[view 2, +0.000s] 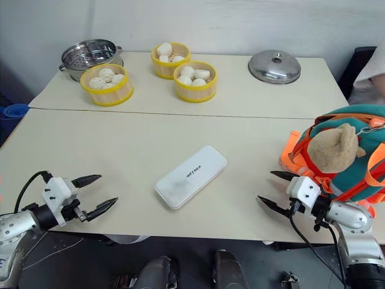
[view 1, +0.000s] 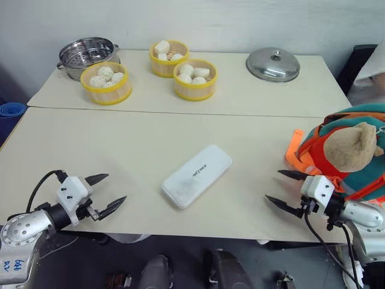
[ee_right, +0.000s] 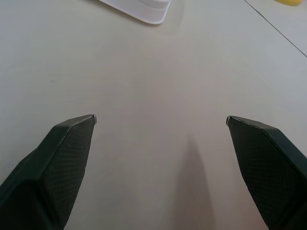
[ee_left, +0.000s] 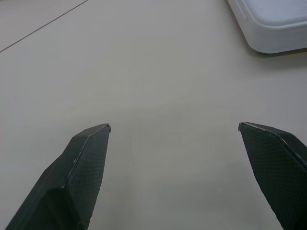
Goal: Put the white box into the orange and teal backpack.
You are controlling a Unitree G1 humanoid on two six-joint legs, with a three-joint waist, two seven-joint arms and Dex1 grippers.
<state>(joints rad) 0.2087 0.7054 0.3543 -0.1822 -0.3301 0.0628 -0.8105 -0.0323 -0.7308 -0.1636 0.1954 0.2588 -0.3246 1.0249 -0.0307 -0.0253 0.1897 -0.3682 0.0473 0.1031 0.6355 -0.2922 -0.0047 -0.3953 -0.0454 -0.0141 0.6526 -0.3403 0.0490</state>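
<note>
The white box (view 1: 197,175) lies flat and slantwise on the near table, with small dark lettering on its top. One corner of the white box (ee_left: 271,24) reaches into the left wrist view, and another corner of it (ee_right: 141,7) into the right wrist view. The orange and teal backpack (view 1: 346,150), with a tan plush bear on its front, stands at the table's right edge. My left gripper (view 1: 109,191) hovers open over the near left of the table, apart from the box. My right gripper (view 1: 281,188) is open just in front of the backpack, empty.
On the far table stand three yellow steamer baskets of buns (view 1: 194,79), a steel steamer pot (view 1: 88,55) at the far left and a steel lid (view 1: 273,64) at the far right. A seam (view 1: 180,112) divides the two tables. A blue object (view 1: 9,111) sits off the left edge.
</note>
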